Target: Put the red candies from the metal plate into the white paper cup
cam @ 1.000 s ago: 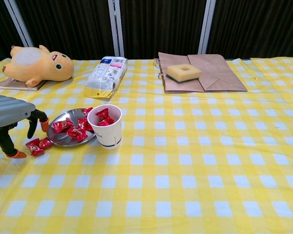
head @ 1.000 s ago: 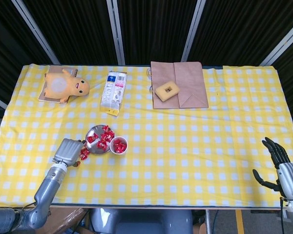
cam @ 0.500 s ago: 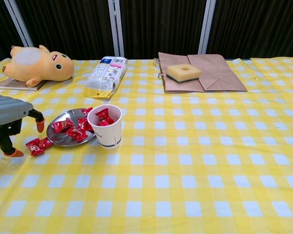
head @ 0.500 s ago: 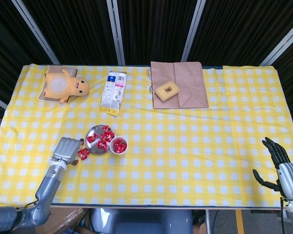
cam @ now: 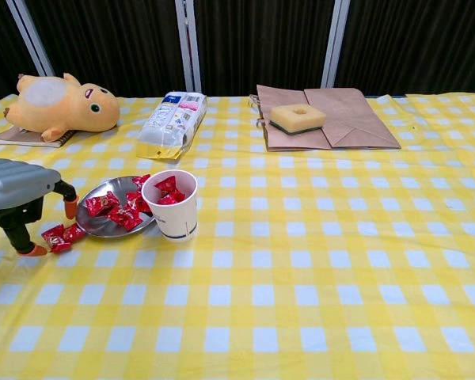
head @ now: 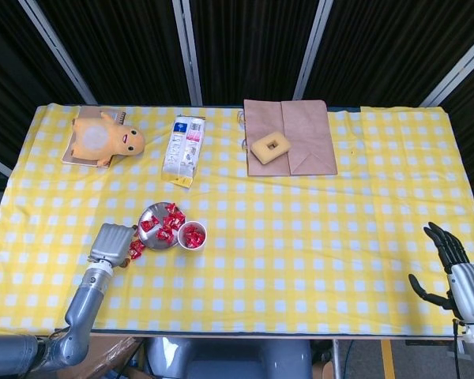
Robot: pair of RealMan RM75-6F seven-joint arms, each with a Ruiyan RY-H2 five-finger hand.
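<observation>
The metal plate (head: pixel 148 214) (cam: pixel 109 192) sits on the yellow checked cloth at the front left, with several red candies (head: pixel 165 224) (cam: pixel 120 212) on it. The white paper cup (head: pixel 192 235) (cam: pixel 174 215) touches the plate's right side and holds a few red candies. Two more candies (head: pixel 136 248) (cam: pixel 61 235) lie on the cloth left of the plate. My left hand (head: pixel 110 242) (cam: pixel 17 196) hovers just left of them, fingers apart and pointing down, holding nothing. At the table's front right edge my right hand (head: pixel 455 270) is spread and empty; only the head view shows it.
Along the back stand a yellow plush toy (head: pixel 107 138) (cam: pixel 59 103) on a book, a white snack packet (head: pixel 184 150) (cam: pixel 172 125), and a brown paper bag (head: pixel 300 138) (cam: pixel 348 119) with a yellow sponge (head: pixel 269 148) (cam: pixel 298 117) on it.
My left hand drew slightly left, then came back right toward the loose candies, its fingertips lower. Candies, plate, cup and right hand have not moved.
</observation>
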